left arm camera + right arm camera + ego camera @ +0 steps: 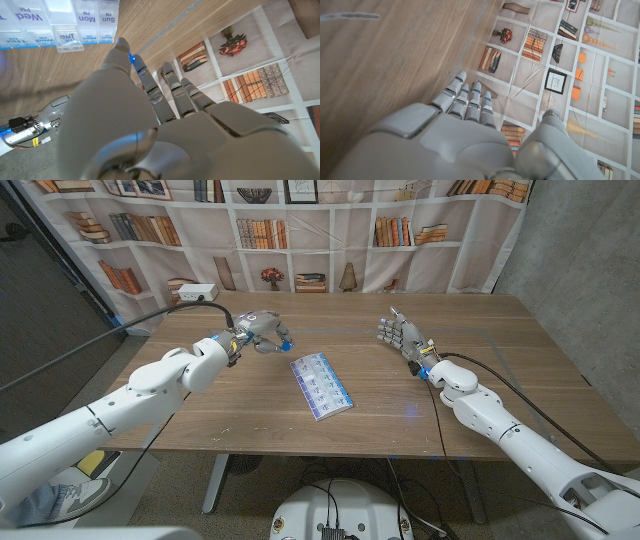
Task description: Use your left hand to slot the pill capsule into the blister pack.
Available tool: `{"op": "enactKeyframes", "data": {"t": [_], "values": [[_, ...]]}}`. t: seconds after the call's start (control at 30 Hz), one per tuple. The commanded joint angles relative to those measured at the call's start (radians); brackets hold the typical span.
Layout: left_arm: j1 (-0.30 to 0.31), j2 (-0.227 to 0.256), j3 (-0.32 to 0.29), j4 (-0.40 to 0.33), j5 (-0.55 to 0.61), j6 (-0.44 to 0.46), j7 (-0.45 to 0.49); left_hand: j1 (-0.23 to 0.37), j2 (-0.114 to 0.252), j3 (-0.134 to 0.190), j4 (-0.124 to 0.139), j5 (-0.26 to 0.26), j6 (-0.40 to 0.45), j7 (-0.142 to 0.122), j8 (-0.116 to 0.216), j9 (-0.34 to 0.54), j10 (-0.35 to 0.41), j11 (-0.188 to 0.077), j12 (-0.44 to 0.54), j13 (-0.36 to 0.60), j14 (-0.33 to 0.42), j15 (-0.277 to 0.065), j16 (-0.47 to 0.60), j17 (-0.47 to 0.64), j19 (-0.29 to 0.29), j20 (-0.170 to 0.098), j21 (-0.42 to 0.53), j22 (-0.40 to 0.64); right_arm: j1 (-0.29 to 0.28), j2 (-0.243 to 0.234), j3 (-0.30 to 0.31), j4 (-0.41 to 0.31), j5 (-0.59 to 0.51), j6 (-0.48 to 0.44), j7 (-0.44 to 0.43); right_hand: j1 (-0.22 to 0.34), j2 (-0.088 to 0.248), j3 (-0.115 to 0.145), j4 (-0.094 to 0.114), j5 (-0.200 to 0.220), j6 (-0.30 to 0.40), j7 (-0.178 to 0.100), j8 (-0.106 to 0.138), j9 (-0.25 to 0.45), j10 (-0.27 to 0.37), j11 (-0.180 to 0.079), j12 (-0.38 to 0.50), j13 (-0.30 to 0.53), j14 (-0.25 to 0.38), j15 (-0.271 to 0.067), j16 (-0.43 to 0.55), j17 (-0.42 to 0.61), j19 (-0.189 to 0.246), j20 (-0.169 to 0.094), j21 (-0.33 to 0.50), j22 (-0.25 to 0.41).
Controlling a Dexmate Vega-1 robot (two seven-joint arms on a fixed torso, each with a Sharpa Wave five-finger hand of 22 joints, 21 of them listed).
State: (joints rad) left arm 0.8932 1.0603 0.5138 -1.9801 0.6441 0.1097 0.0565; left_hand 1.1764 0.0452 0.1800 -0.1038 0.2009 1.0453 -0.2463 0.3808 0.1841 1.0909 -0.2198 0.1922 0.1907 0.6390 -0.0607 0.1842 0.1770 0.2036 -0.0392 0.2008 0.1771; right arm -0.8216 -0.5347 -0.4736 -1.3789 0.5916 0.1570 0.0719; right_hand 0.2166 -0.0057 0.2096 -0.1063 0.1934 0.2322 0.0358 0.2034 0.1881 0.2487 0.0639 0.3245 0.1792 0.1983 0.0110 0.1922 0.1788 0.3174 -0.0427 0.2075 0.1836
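Note:
The blister pack [321, 385] is a clear weekly pill box with day labels, lying at the table's middle, slanted; its lidded cells [60, 20] also show in the left wrist view. My left hand [260, 332] hovers over the table behind and to the left of the pack. It pinches a small blue pill capsule [286, 340] between thumb and a fingertip; the capsule [132, 58] is visible at the fingertips [150, 87]. My right hand [400, 334] stands at the right of the pack with its fingers [470, 102] apart, holding nothing.
A white power box [196, 293] with a black cable sits at the back left corner of the table [200, 405]. A bookshelf-printed backdrop [300, 230] hangs behind the table. Bare wood lies all around the pack.

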Motion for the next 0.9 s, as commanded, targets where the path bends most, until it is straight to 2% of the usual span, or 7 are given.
{"op": "enactKeyframes", "data": {"t": [0.03,0.5,0.9], "values": [[0.021,0.0,-0.001,-0.029,0.029,-0.067,-0.04,0.001,-0.004,0.004,0.0,0.001,0.046,0.035,0.0,0.003,0.007,-0.001,-0.001,0.004,-0.006,-0.147,0.002,0.002,0.002,-0.063,0.0,0.001,-0.015,0.001,0.004,0.003,0.007,0.013,0.002,-0.001,0.01,-0.004,0.003,0.003,0.008,-0.001,0.001,0.003,0.01,0.002,-0.005,0.003,0.003,0.0,-0.001,0.003,0.005,-0.021,0.0,0.002],[0.047,-0.022,0.011,-0.033,0.159,-0.072,-0.004,0.006,-0.003,0.007,-0.002,0.001,0.049,0.035,-0.001,0.003,0.009,-0.001,-0.001,0.004,-0.001,-0.147,0.004,0.003,-0.003,-0.062,-0.002,0.0,-0.027,-0.012,0.007,-0.02,0.017,-0.013,-0.003,-0.001,0.011,-0.005,0.003,0.003,0.008,-0.001,0.0,0.004,0.012,0.004,-0.008,0.003,0.001,0.002,-0.002,0.003,0.003,-0.019,-0.001,0.002],[-0.014,-0.103,0.076,0.048,0.205,-0.129,-0.008,0.009,-0.003,0.009,-0.003,0.001,0.053,0.035,-0.001,0.003,0.012,-0.001,0.0,0.004,-0.001,-0.146,0.003,0.003,-0.008,-0.051,-0.003,0.0,-0.072,-0.059,0.034,-0.087,0.029,-0.038,-0.031,-0.002,0.011,-0.006,0.003,0.003,0.009,-0.002,0.0,0.004,0.012,0.002,-0.012,0.003,0.002,0.002,-0.002,0.004,0.002,-0.018,-0.001,0.002]]}}
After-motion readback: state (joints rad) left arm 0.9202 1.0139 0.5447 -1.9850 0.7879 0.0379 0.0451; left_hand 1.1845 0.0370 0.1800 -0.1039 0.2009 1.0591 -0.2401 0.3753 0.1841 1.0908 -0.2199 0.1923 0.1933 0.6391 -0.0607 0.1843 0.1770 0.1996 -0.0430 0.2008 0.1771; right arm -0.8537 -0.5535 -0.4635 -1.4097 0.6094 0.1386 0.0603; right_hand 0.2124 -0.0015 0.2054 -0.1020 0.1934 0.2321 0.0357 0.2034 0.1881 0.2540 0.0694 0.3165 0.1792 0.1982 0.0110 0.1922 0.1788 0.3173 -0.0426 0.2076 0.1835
